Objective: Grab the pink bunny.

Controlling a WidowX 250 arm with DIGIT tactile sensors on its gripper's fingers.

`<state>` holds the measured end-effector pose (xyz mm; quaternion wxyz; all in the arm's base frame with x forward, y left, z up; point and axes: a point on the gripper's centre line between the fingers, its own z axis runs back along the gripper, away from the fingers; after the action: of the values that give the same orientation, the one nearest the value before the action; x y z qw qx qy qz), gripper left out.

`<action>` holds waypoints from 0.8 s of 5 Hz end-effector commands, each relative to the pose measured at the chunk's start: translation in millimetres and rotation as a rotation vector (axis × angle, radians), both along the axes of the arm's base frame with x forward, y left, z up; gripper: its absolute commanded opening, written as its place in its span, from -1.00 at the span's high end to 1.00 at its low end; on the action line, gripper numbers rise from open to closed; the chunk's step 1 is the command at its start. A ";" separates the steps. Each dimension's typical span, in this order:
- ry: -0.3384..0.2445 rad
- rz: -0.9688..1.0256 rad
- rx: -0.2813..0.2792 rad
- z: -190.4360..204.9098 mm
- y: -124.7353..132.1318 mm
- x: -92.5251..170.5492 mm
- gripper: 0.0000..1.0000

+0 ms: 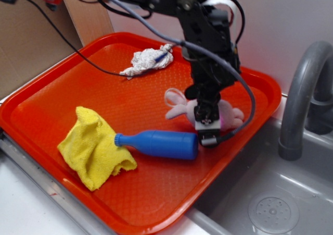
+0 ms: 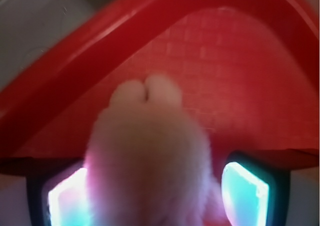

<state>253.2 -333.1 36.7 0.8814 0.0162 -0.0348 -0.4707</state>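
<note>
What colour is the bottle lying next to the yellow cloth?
Blue. The bottle lies on its side on the orange tray, seen best in the exterior view.

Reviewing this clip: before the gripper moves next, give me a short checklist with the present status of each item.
1. Pink bunny sits between the two fingers: ok.
2. Gripper is over the bunny, not the blue bottle: ok.
3. Fingers firmly pressed on the plush: no, they are open.
4. Bottle clear of the gripper: cannot tell; its base lies right beside it.
5. Yellow cloth and white wad out of the way: ok.
6. Bunny on the red tray: ok.
</note>
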 end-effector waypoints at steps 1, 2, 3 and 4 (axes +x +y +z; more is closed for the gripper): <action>0.001 -0.025 -0.031 2.6 -9.8 -16.0 1.00; 0.000 0.003 -0.025 12.5 -6.6 -16.0 1.00; 0.003 0.125 -0.009 42.8 8.3 -9.0 1.00; 0.021 0.358 -0.035 83.0 44.5 1.5 1.00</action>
<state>264.6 -280.0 86.8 0.9505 0.0201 0.0071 -0.3100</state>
